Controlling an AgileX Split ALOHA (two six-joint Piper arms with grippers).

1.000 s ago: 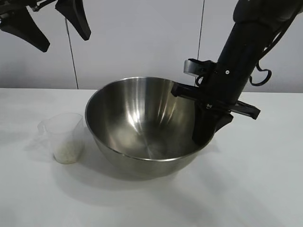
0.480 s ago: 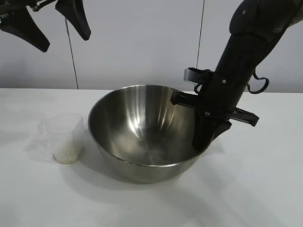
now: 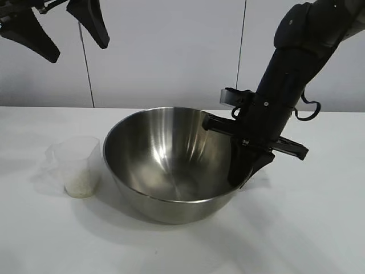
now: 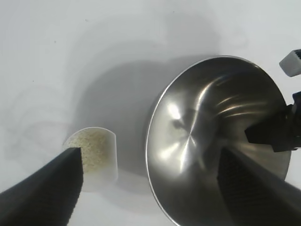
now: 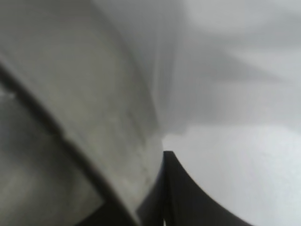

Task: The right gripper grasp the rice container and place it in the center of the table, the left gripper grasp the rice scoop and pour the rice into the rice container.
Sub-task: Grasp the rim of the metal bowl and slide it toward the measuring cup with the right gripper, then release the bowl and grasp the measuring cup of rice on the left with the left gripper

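White counter (image 3: 319, 228) stretches under everything, with pale wall panels behind it. Near its middle sits the rice container (image 3: 165, 165), a shiny steel bowl whose base rests on the surface and whose rim stands slightly tilted, lower toward the right arm's side. From the left wrist view the container (image 4: 197, 141) shows a bright, reflective inside with no grains visible in it. The right tool (image 3: 246, 170) comes down steeply at the container's right rim and is clamped on that rim, one finger (image 3: 239, 168) dark against the inner wall and the other outside, hidden behind the metal. The right wrist view shows the same grip up close: the thin rim runs across the picture and a black finger (image 5: 188, 197) lies against the outer wall, with the counter beyond it. Just beside the container, on its left in the exterior view and not touching it, stands the rice scoop (image 3: 76, 165), a small translucent cup, upright, with its little lip pointing away from the bowl. Rice (image 3: 80, 185) fills its bottom part as a low white heap; from above the grains (image 4: 91, 148) look pale and speckled. The left tool (image 3: 61, 28) hangs high at the upper left corner of the exterior view, well apart from the scoop, its two fingers spread wide and holding nothing.
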